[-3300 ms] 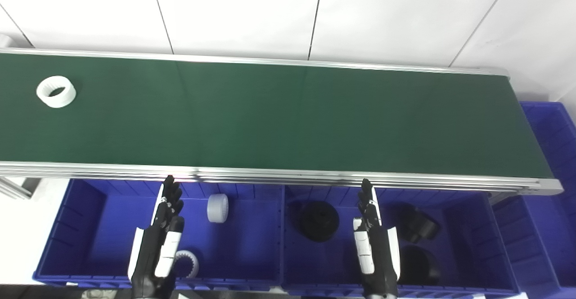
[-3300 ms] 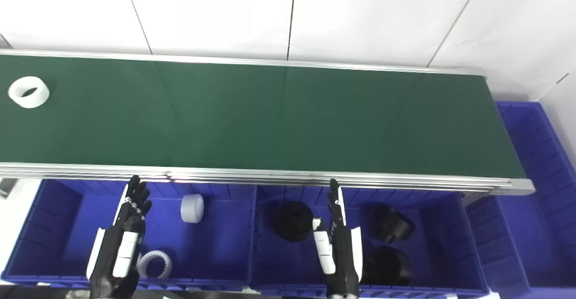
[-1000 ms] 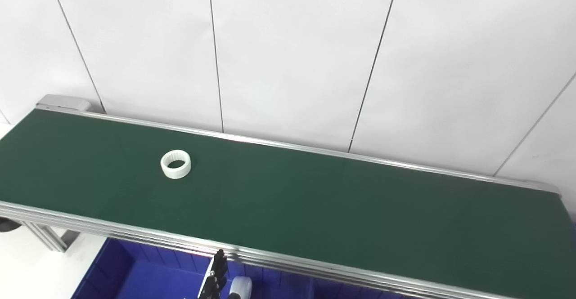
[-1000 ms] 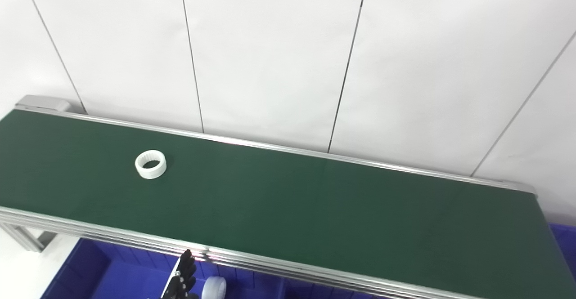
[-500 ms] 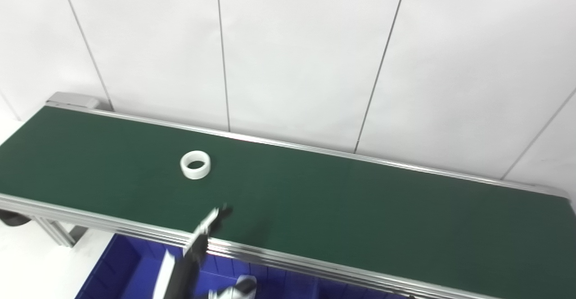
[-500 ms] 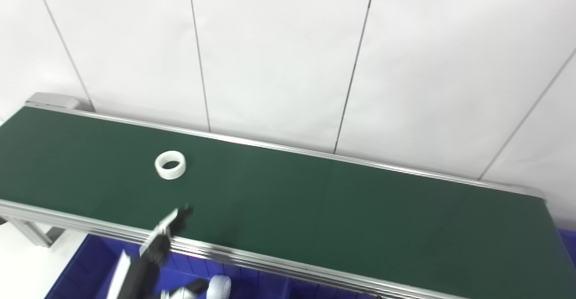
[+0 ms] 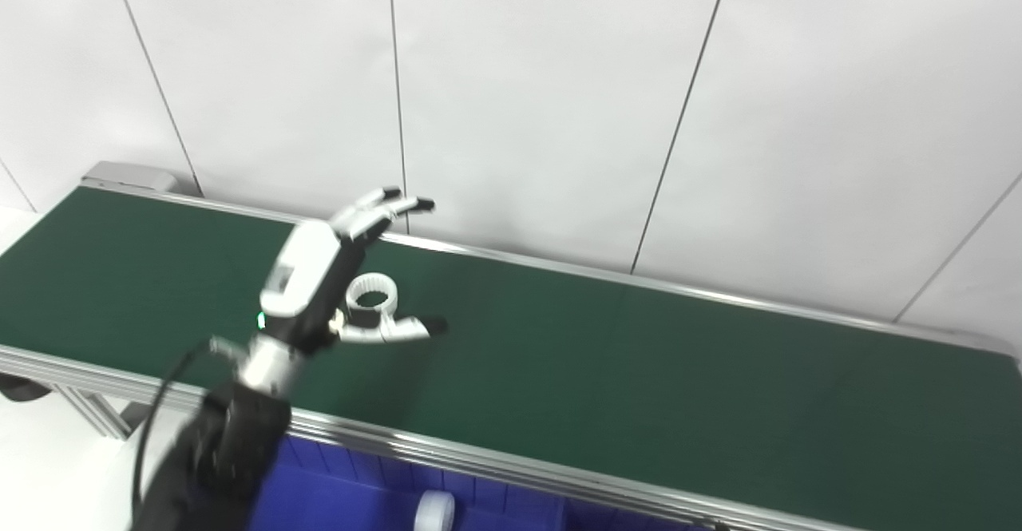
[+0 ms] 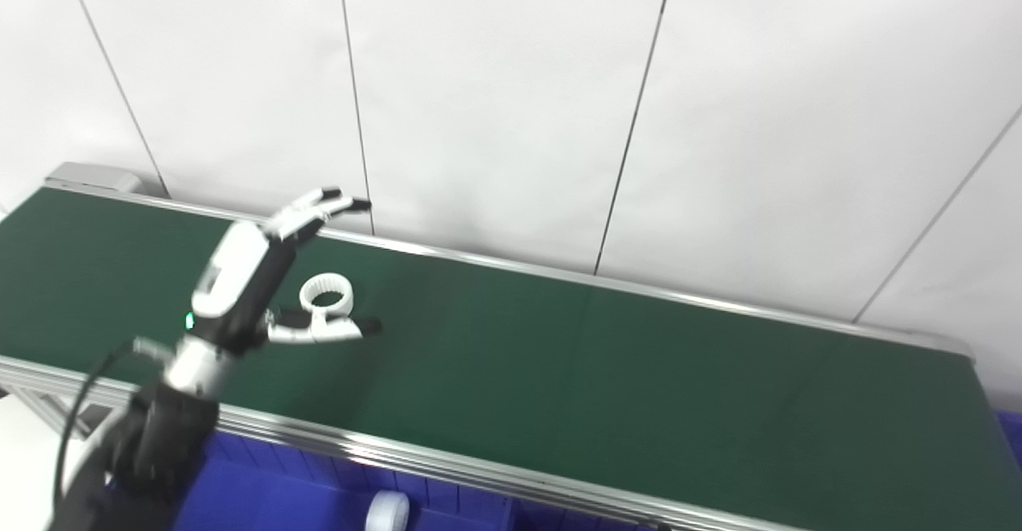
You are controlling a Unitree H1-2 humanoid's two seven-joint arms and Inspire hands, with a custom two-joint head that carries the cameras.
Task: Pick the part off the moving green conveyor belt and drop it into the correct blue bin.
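A white toothed ring (image 7: 372, 294) lies flat on the green conveyor belt (image 7: 639, 371), left of centre; it also shows in the right eye view (image 8: 326, 293). My left hand (image 7: 327, 271) is raised over the belt, open, fingers spread above and behind the ring and thumb (image 7: 395, 329) stretched out in front of it. The ring sits between fingers and thumb; I cannot tell whether the hand touches it. My right hand is out of view. Only a strip of the blue bin (image 7: 335, 491) shows below the belt's near rail.
A white cylindrical part (image 7: 433, 512) lies in the blue bin at the bottom edge. The belt's metal rails (image 7: 511, 467) run along its near and far sides. A white panelled wall (image 7: 559, 100) stands right behind the belt.
My left hand has risen from the belt's near rail and reached over the ring, opening wide. The ring has drifted a little to the right on the belt.
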